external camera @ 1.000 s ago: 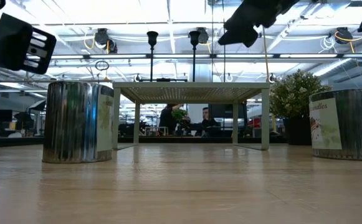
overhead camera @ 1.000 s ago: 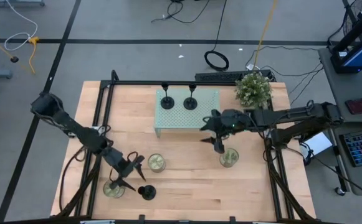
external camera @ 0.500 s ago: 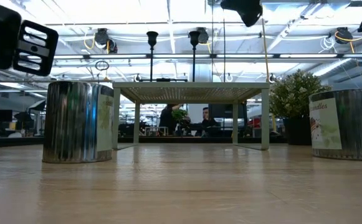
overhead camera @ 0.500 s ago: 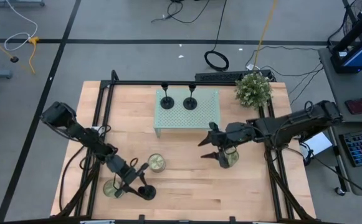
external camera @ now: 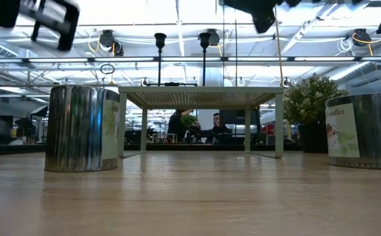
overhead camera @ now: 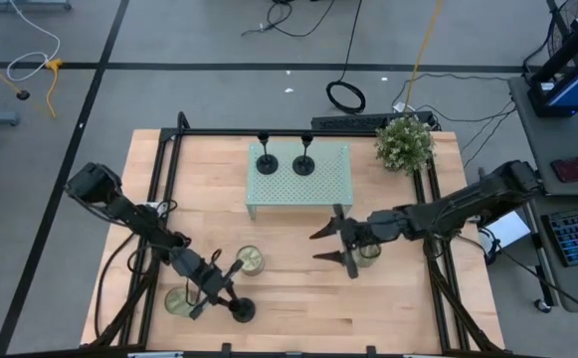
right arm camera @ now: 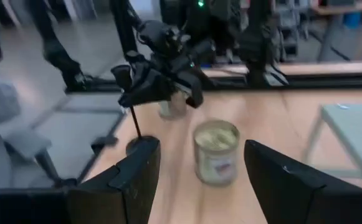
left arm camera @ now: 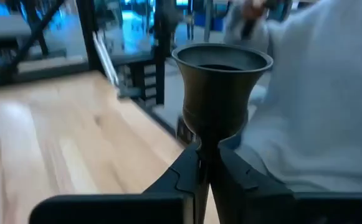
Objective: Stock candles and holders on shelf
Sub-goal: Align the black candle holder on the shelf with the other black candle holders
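Note:
A black holder [overhead camera: 241, 310] stands near the table's near edge, and my left gripper [overhead camera: 231, 285] is shut on it. Two candles [overhead camera: 250, 261] [overhead camera: 179, 301] sit beside it. A third candle [overhead camera: 368, 252] lies under my right arm. My right gripper [overhead camera: 315, 248] hovers open just left of that candle, touching nothing. Ahead of its fingers the right wrist view shows a candle [right arm camera: 216, 151] standing on the table. Two holders [overhead camera: 267, 162] [overhead camera: 304, 162] stand on their disc bases on the mint-green shelf [overhead camera: 318, 189]. My left gripper pinches the holder's thin stem [left arm camera: 205, 152] between its two fingers, just below the cup [left arm camera: 221, 81]. It comes slanting down from the table's left, fingers across the stem. The holder stands about upright with its disc base [right arm camera: 140, 144] seemingly on the table.
A potted plant [overhead camera: 405, 142] stands at the far right corner, to the right of the shelf. Black frame rails [overhead camera: 154, 229] run along the table's left and right sides. Bare wood lies between the shelf and the near candles. In the low view, people sit in the room beyond the shelf.
My left gripper has gone toward the near edge and right, onto the holder, and has shut on its stem. My right gripper, open throughout, has come away from the shelf toward the near edge, to just left of the right-hand candle.

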You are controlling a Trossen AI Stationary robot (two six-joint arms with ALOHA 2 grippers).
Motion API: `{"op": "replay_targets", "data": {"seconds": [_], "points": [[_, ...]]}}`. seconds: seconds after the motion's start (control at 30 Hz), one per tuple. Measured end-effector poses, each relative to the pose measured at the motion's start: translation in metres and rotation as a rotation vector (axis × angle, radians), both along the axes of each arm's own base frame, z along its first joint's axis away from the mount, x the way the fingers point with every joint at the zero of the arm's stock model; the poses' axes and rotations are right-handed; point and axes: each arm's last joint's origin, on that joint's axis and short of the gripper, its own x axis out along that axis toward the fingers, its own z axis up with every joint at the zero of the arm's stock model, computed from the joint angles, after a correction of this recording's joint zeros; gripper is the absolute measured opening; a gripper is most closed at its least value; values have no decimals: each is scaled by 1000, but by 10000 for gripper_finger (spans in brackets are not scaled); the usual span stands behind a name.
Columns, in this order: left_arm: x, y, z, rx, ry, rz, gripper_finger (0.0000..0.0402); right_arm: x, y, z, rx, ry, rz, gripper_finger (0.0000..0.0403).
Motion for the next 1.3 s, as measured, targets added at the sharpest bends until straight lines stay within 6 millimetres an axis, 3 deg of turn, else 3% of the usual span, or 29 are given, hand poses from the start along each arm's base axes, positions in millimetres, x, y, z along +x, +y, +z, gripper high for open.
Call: {"op": "replay_targets", "data": {"seconds": [0.17,0.33,0.5,0.8,1.03,1.3], "points": [[23,-1,26,-37,-83,49,15,16,16,-32,-8,-107,60,224],[49,12,47,-88,-70,213,22,35,33,-59,-20,-80,93,224],[72,34,51,58,16,335,15,50,43,-66,-27,-66,105,224],[86,62,61,31,-51,436,19,61,31,-69,-59,-60,-7,218],[90,73,65,12,-85,479,16,66,18,-69,-47,-64,-48,163],[94,89,61,30,-48,550,15,70,0,-69,-38,-57,-102,60]]}}
